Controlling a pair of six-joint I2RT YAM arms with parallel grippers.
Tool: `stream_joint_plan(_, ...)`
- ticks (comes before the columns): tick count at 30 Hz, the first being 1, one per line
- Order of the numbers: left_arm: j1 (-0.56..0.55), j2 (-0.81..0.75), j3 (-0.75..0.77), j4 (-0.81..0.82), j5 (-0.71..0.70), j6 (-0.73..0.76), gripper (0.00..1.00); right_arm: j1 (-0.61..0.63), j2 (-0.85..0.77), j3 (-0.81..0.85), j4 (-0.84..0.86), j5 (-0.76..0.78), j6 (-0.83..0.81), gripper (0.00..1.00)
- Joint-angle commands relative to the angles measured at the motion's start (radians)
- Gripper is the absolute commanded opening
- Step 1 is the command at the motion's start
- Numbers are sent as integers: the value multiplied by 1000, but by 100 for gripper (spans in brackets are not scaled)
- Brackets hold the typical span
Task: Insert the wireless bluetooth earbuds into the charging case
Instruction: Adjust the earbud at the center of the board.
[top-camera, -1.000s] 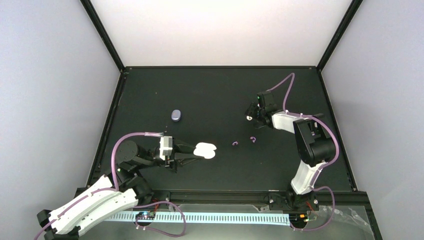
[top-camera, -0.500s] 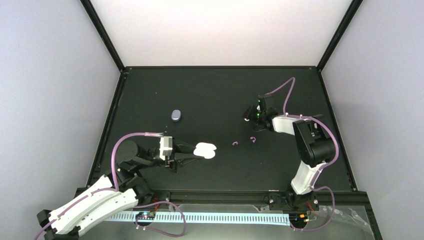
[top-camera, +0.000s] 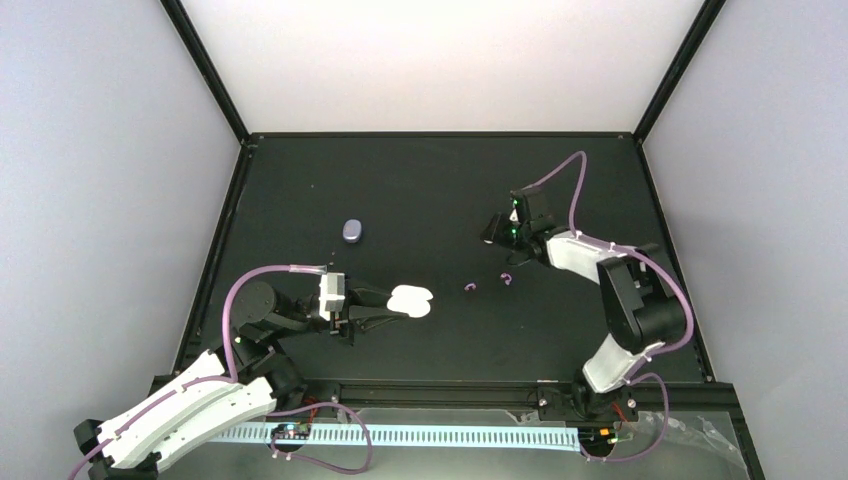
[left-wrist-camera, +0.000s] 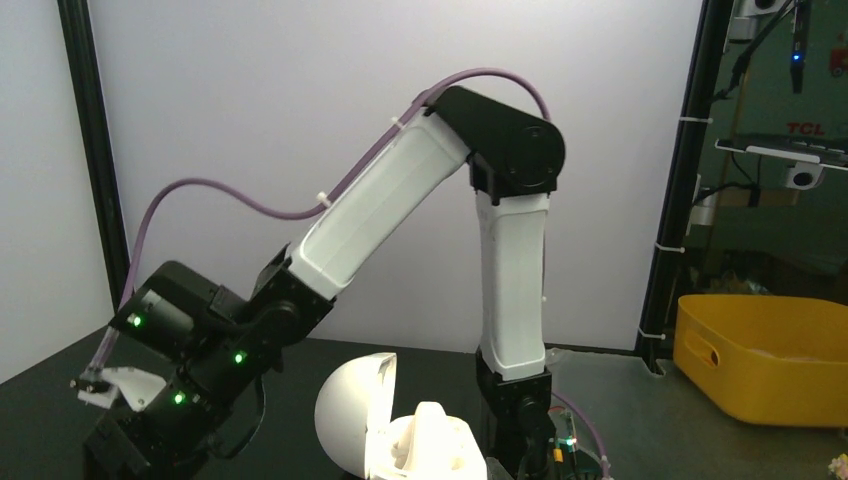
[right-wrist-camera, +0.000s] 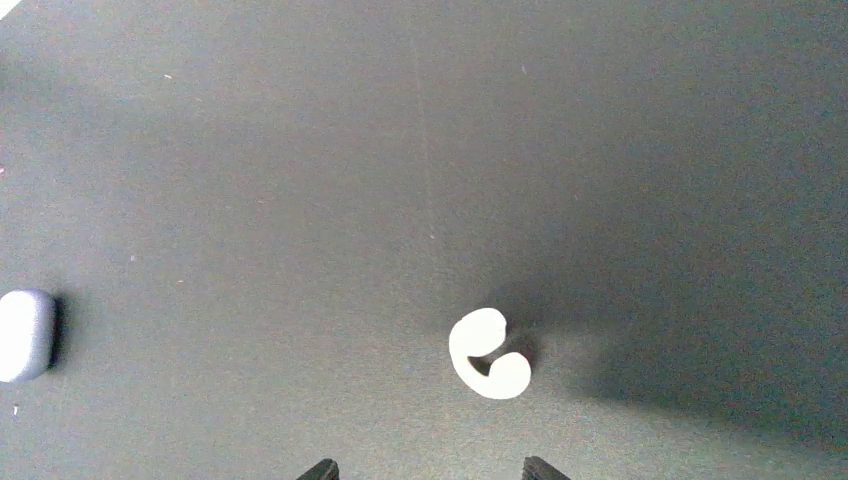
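Wireless bluetooth earbuds (top-camera: 469, 288) lie loose on the matte black tabletop (top-camera: 420, 180), right of centre; three are visible. At far left, the white-and-black left arm (top-camera: 190, 405) reaches in from the near edge. Beyond it rests a small grey-purple oval case (top-camera: 351, 231), lid shut, well apart from everything else. The left gripper (top-camera: 385, 306) is clamped on the left end of a white oval plastic charging case (top-camera: 413, 300), whose lid stands open. The left wrist view shows its raised domed lid and lit tray, though the contents cannot be made out. Right of this case, two tiny purple curled buds (top-camera: 507, 279) lie side by side, apart from one another. Farther right and toward the back, the right gripper (top-camera: 497, 232) hangs low over the table, its fingers parted with nothing between them. In the right wrist view a white curled bud (right-wrist-camera: 489, 353) lies flat just ahead of the fingertips (right-wrist-camera: 325, 468), touching neither.
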Motion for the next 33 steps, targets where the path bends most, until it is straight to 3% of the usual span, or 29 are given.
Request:
stream_joint_plan(1,-4,-6,7,7,7,4,2,30,-79,51,-121,134,-133,47)
stream_joint_plan(7,-4,-5,7,9,13,3,2,78,2,193,-246,147,-267,44)
stream_joint_plan(15,-5,-3,16,-6,8,18,2,92,121,334,-330,184,-309,41)
stream_joint_plan(33,-4,3,13,-2,8,15,2,94,181,345,-352,168,-357,35)
